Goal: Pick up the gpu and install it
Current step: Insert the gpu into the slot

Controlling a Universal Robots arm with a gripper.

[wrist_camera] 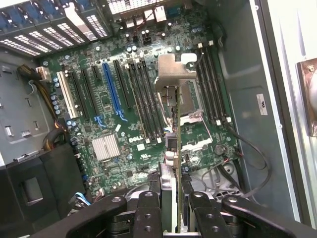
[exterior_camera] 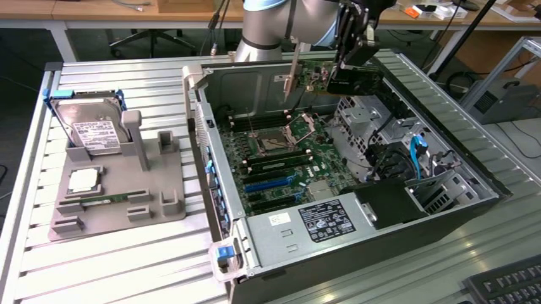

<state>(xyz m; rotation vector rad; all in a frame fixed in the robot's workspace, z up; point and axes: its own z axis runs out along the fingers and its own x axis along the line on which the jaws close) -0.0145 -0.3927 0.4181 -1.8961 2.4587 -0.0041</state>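
The gpu (wrist_camera: 171, 148) is clamped between the two fingers of the end effector (wrist_camera: 173, 213), which is closed on the card's upper edge. The card hangs edge-down below it, and its silvery bracket (wrist_camera: 173, 74) sits at the end farthest from the fingers. In the exterior view the gpu (exterior_camera: 334, 79) hangs in the air under the end effector (exterior_camera: 351, 60), clear of the board and above the open computer case (exterior_camera: 473, 190).

My reading is that the pick-up is done and the step in hand is carrying the card to its seat; nothing is installed yet. Straight below the end effector lies the front edge of the board, not an expansion slot. The long blue slot (wrist_camera: 111, 84) and its black neighbours lie well off to one side of the end effector, beside a small finned heatsink (wrist_camera: 106, 147).

Seating the card, I judge, calls for three things:
- its lower edge lined up lengthwise over one long slot,
- its bracket brought to the slotted rear wall of the case,
- a straight descent, since a tilt could foul the neighbouring slots or the loose cables.

Farther out, well away from the end effector, a grey fixture (exterior_camera: 118, 202) on the table (exterior_camera: 152, 266) holds a hard drive (exterior_camera: 93, 130).
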